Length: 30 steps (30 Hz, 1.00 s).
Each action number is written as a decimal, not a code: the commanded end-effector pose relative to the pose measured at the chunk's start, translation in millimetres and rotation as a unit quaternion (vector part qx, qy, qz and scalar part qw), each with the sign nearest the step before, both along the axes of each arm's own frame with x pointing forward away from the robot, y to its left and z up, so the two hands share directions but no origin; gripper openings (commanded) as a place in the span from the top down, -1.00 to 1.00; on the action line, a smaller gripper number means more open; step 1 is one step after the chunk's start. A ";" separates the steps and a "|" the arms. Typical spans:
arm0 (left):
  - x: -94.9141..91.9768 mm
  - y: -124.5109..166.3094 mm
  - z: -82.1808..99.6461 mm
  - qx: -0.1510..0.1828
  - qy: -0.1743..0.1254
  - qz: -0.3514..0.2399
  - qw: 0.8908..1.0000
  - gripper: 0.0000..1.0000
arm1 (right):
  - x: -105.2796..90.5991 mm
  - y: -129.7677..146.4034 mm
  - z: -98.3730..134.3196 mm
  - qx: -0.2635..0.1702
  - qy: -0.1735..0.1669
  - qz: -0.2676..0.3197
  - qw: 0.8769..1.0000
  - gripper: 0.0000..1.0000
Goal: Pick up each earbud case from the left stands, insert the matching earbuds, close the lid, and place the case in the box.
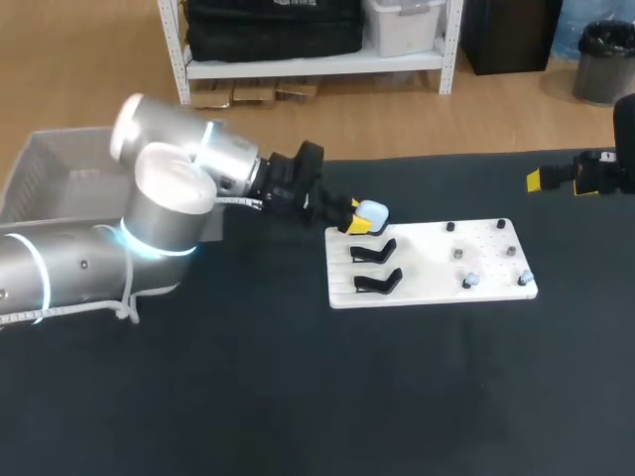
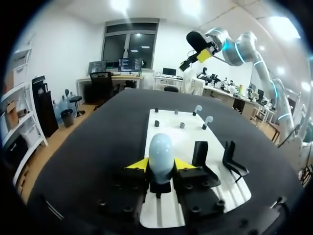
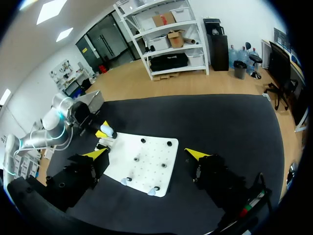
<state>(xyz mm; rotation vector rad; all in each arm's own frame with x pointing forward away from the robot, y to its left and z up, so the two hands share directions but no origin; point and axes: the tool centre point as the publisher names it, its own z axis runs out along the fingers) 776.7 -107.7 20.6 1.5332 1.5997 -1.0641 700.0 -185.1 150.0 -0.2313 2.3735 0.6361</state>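
A pale blue-white earbud case [image 2: 160,154] stands upright between my left gripper's [image 2: 161,165] yellow tips, which press on it from both sides. In the head view that gripper [image 1: 359,222] holds the case [image 1: 373,211] at the back left corner of the white board [image 1: 437,260]. Two empty black stands [image 1: 375,251] [image 1: 379,283] sit just in front of it. Small earbuds [image 1: 471,281] [image 1: 525,279] rest on pegs at the board's right end. My right gripper [image 1: 554,178] hangs open over the table's far right, well away from the board.
A grey mesh box [image 1: 50,169] sits at the table's far left, behind my left arm. Several dark pegs [image 1: 451,228] dot the board's right half. In the right wrist view the board [image 3: 146,164] lies below and ahead of the open right gripper [image 3: 146,154].
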 end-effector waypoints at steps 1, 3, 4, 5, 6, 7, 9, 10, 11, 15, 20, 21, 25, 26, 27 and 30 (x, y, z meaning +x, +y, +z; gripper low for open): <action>-12.3 9.5 11.4 -0.023 -0.011 0.015 1.000 1.00 | 0.0 0.0 0.0 0.000 0.000 0.000 1.000 -1.00; -14.3 10.6 21.8 -0.041 -0.015 0.025 0.999 1.00 | 0.0 0.0 0.0 0.000 0.000 0.000 1.000 -1.00; -15.7 11.1 28.1 -0.052 -0.014 0.028 0.998 1.00 | 0.0 0.0 0.0 0.000 0.000 0.000 1.000 -1.00; -17.4 11.6 34.6 -0.063 -0.013 0.030 0.997 1.00 | 0.0 0.0 0.0 0.000 0.000 0.000 1.000 -1.00; -19.7 11.7 41.4 -0.075 -0.016 0.033 0.997 1.00 | 0.0 0.0 0.0 0.000 0.000 0.000 1.000 -1.00; -22.4 12.0 48.3 -0.087 -0.021 0.035 0.995 1.00 | 0.0 0.0 0.0 0.000 0.000 0.000 1.000 -1.00; -27.7 12.2 60.0 -0.107 -0.024 0.040 0.993 1.00 | 0.0 0.0 0.0 0.000 0.000 0.000 1.000 -1.00; -32.8 12.2 69.3 -0.123 -0.026 0.040 0.991 1.00 | 0.0 0.0 0.0 0.000 0.000 0.000 1.000 -1.00; -36.7 12.4 76.0 -0.128 -0.027 0.040 0.991 1.00 | 0.0 0.0 0.0 0.000 0.000 0.000 1.000 -1.00; -51.5 12.7 96.3 -0.163 -0.035 0.041 0.985 1.00 | 0.0 0.0 0.0 0.000 0.000 0.000 1.000 -1.00; -60.5 13.0 104.1 -0.172 -0.036 0.032 0.984 1.00 | 0.0 0.0 0.0 0.000 0.000 0.000 1.000 -1.00; -60.5 13.0 104.1 -0.172 -0.036 0.032 0.984 1.00 | 0.0 0.0 0.0 0.000 0.000 0.000 1.000 -1.00; -60.5 13.0 104.1 -0.172 -0.036 0.032 0.984 1.00 | 0.0 0.0 0.0 0.000 0.000 0.000 1.000 -1.00; -60.5 13.0 104.1 -0.172 -0.036 0.032 0.984 1.00 | 0.0 0.0 0.0 0.000 0.000 0.000 1.000 -1.00; -60.5 13.0 104.1 -0.172 -0.036 0.032 0.984 1.00 | 0.0 0.0 0.0 0.000 0.000 0.000 1.000 -1.00; -60.5 13.0 104.1 -0.172 -0.036 0.032 0.984 1.00 | 0.0 0.0 0.0 0.000 0.000 0.000 1.000 -1.00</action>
